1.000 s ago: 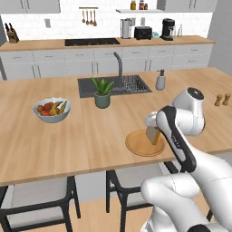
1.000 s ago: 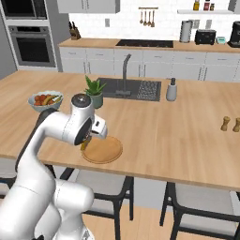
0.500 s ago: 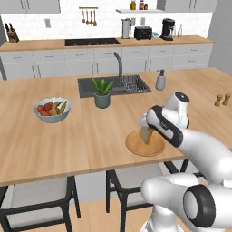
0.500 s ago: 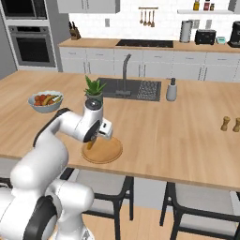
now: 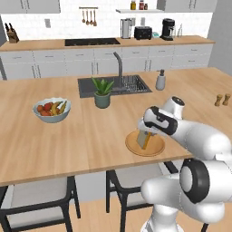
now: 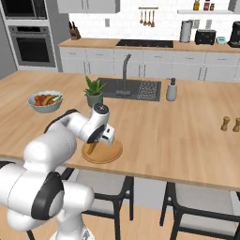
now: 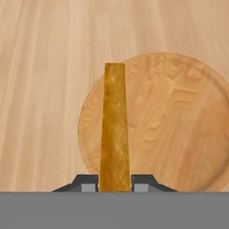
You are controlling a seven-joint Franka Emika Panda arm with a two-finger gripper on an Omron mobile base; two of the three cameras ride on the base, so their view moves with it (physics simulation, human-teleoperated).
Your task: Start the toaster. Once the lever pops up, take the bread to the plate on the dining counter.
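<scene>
On the wide wooden dining counter [image 5: 54,149], the arm has come lower than a moment ago, bringing the pincer [image 7: 115,183] down over the plate [image 7: 179,129]. The pincer is clamped on the bread [image 7: 115,129], which stands on edge between the fingers over the plate's left part. The grey bowl [image 5: 51,115] holds fruit.

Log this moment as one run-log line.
phase: placing | gripper: shut on thin golden-crusted bread slice, held edge-on | over: round light-brown wooden plate | surface: light-wood dining counter | released: not yet
</scene>
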